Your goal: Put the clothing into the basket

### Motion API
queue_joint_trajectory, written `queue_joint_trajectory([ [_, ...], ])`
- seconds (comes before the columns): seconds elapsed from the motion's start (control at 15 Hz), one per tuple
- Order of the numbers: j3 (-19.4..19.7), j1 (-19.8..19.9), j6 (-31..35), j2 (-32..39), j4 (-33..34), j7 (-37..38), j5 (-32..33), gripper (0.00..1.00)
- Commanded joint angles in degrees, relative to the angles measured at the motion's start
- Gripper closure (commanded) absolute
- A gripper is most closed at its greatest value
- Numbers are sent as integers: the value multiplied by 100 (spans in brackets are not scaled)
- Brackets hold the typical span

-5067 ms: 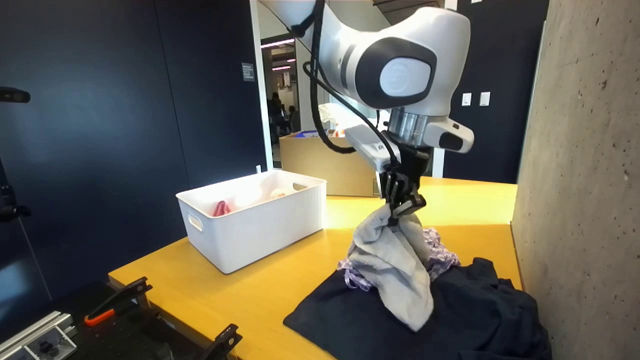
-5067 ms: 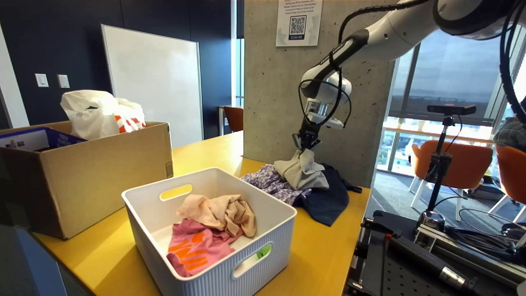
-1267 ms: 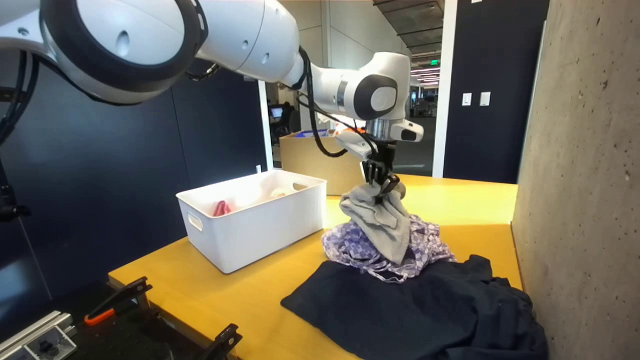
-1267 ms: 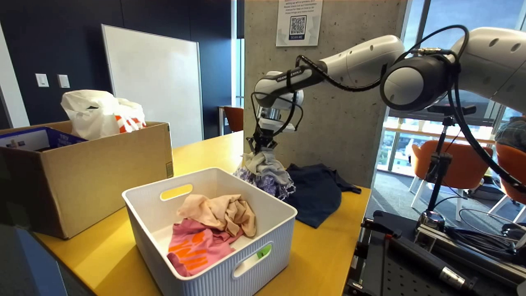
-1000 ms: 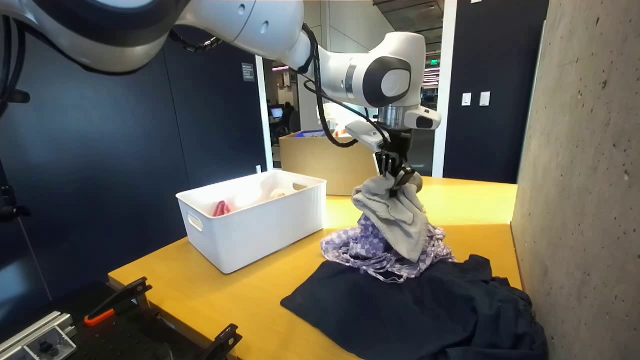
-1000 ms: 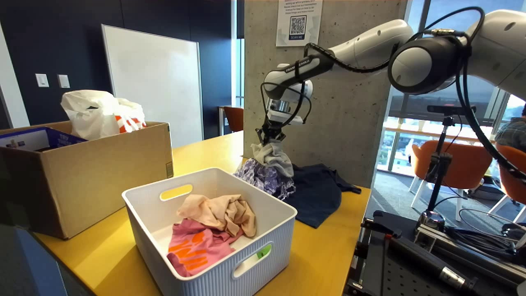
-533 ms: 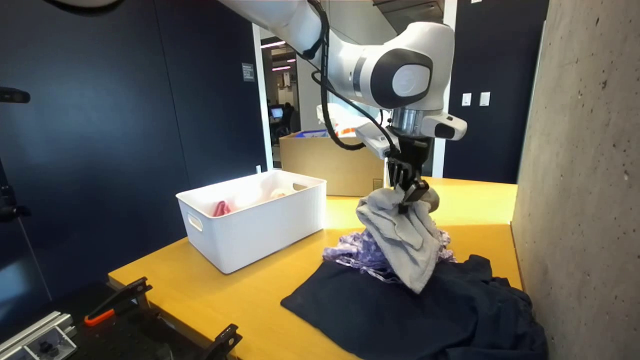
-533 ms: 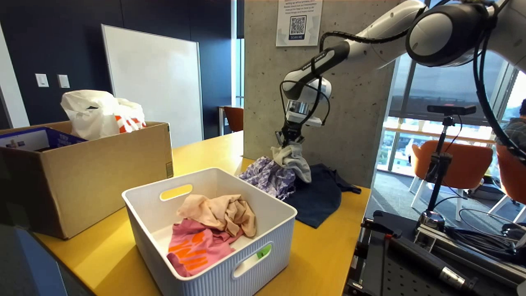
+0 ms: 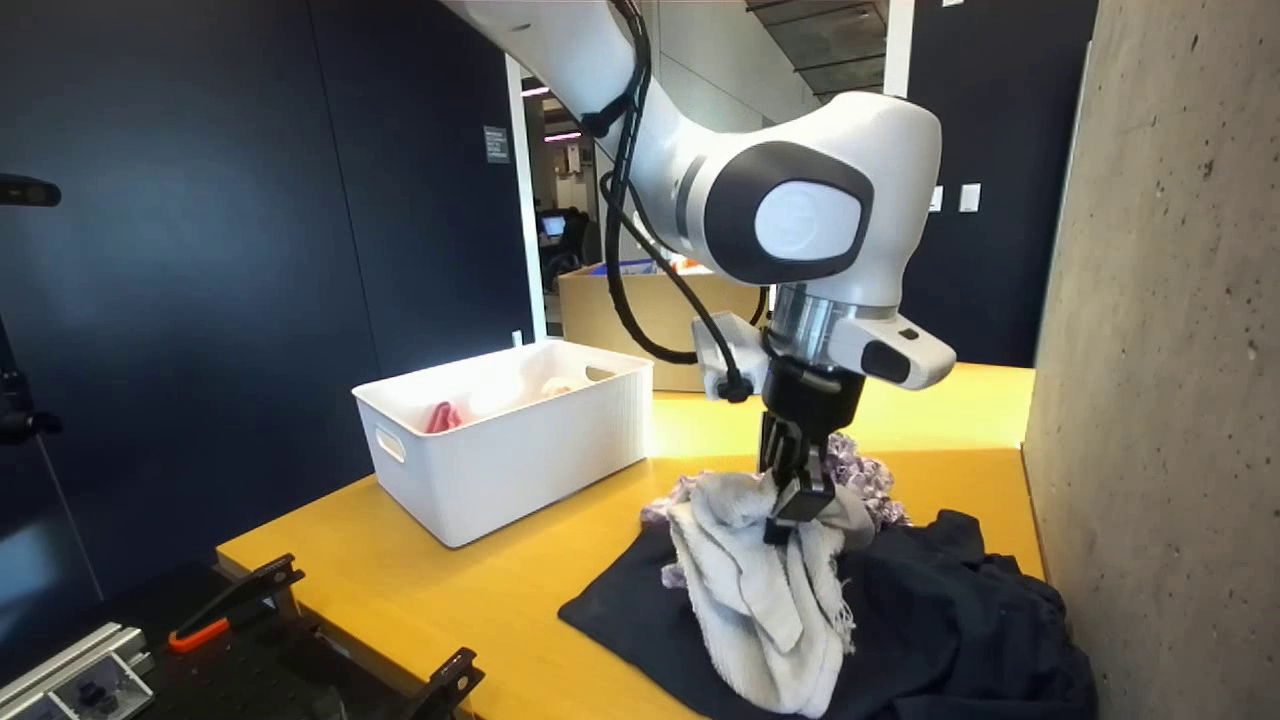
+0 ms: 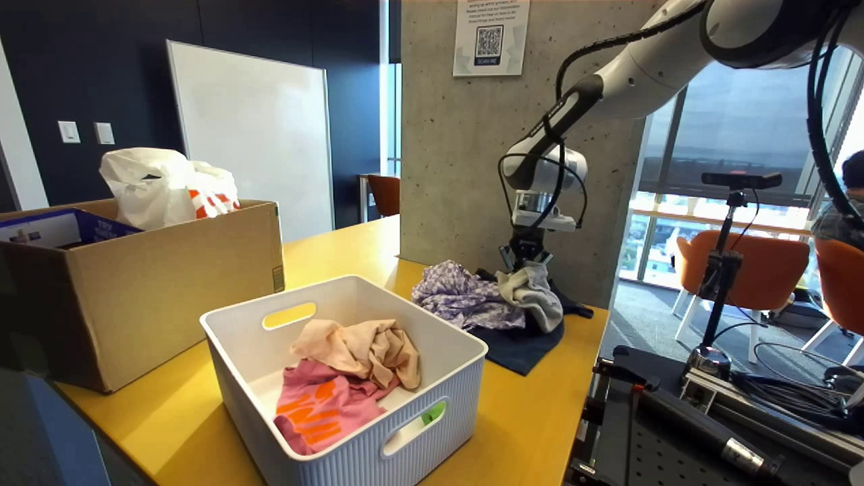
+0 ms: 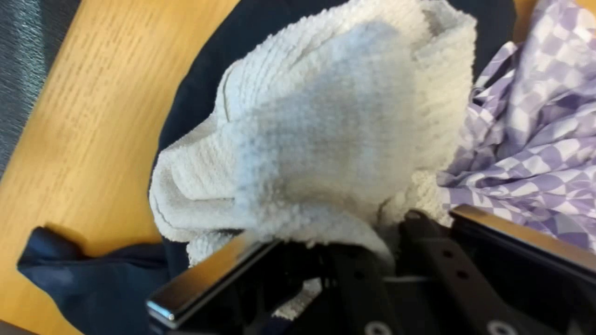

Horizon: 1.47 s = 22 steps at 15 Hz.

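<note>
Gray cloth [image 9: 745,600], towel-like, pinched in the tool [image 9: 785,512]; wrist view shows a fold bunched at the fingertips, partly buried, so can't tell how deep the bite goes. Rest of it drapes over the navy garment [image 9: 960,625], with the purple checked garment [image 10: 462,297] beside it, all near the table [image 9: 420,600] corner by the concrete wall [image 9: 1160,350]. Handling, my guess: light, limp, thick nap, not slippery, nothing fragile; any raised fold should hold, best near the middle so less trails. Purple one looks thinner, maybe slicker, and its loose strap could snag and come along; take it at a bunched ridge. Navy one lies flatter, probably heavier; go for a crease on the wall side. Basket [image 9: 540,465] is well apart, toward the table edge opposite the wall, peach cloth [image 10: 368,344] and pink shirt [image 10: 317,401] already inside, so task looks partly done. Next move calls for letting the gray cloth go onto the navy garment. Cardboard box [image 10: 182,290] stands past the basket, apart from it; not needed.
</note>
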<state>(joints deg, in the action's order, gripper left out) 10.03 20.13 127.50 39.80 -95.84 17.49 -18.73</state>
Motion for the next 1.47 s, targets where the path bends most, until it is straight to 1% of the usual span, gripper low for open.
queue_joint_trajectory([
  [0.0,171,-156,655,-398,-1001,163,-94,96],
  [0.13,154,-190,965,-379,-1194,163,-96,96],
  [0.2,141,-206,1126,-380,-1269,165,-106,57],
  [0.27,158,-253,1292,-423,-1387,187,-75,55],
  [0.33,172,-301,1471,-484,-1488,196,-50,49],
  [0.4,225,-348,1588,-543,-1529,227,14,41],
  [0.53,262,-249,1487,-654,-1385,186,-24,28],
  [0.73,326,-6,1057,-870,-1081,153,-130,5],
  [0.8,380,64,921,-857,-908,200,-140,1],
  [0.93,431,210,524,-668,-424,330,-207,0],
  [1.07,491,234,350,-402,18,642,-209,0],
  [1.33,585,101,221,73,580,1431,-83,0],
  [1.4,654,-30,279,197,643,1765,-3,0],
])
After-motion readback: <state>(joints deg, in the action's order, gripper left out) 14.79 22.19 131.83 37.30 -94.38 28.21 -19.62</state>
